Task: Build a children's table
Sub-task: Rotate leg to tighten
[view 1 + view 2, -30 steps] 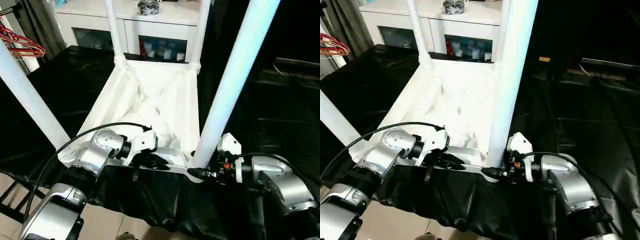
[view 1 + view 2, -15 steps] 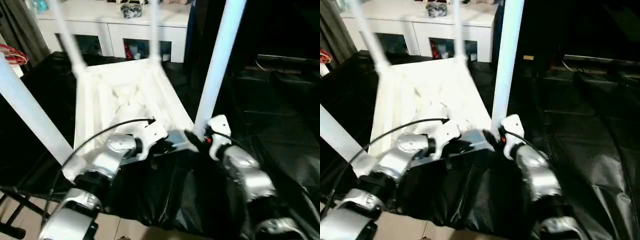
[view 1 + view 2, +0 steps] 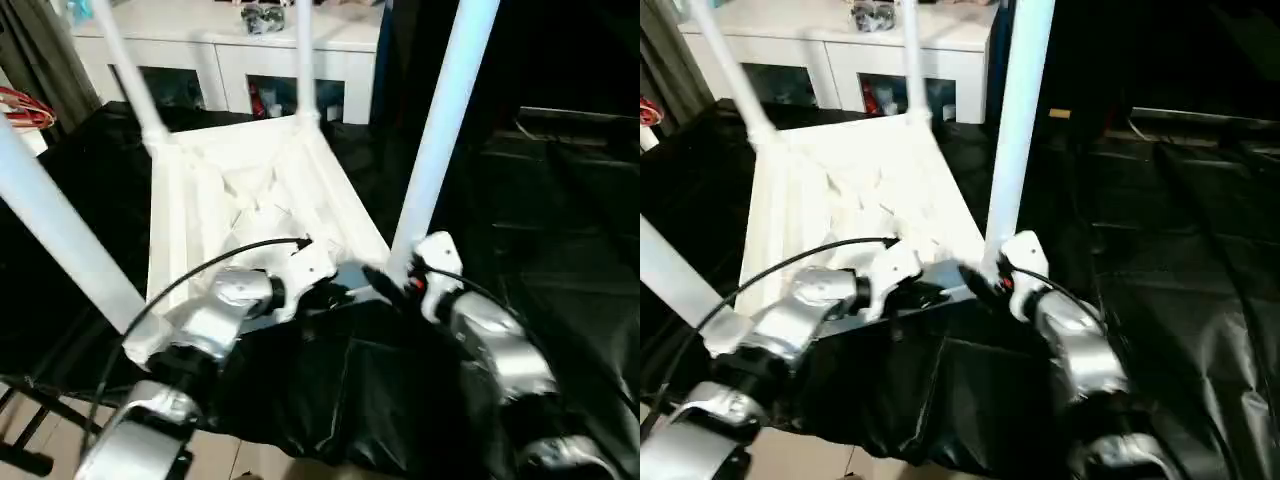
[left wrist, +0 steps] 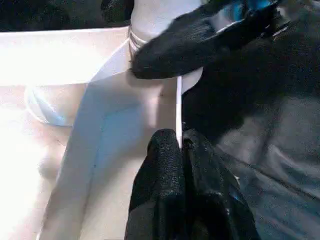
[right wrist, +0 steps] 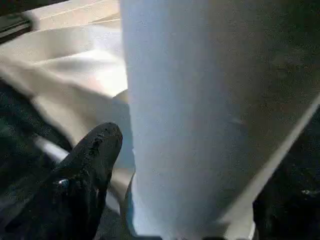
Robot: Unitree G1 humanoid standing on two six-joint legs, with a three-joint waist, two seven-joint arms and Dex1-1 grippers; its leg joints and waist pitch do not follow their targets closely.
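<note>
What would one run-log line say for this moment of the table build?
stage: four legs stand in upturned table top | left gripper: shut on top's near rim | right gripper: around near right leg at socket

Both silver forearms reach forward, converging toward twelve o'clock. The left gripper (image 4: 181, 150) has its black fingers (image 4: 165, 165) pressed together, pinched tight. The right gripper (image 3: 385, 283) sits at its two o'clock, one finger (image 5: 92, 160) splayed wide aside.
</note>
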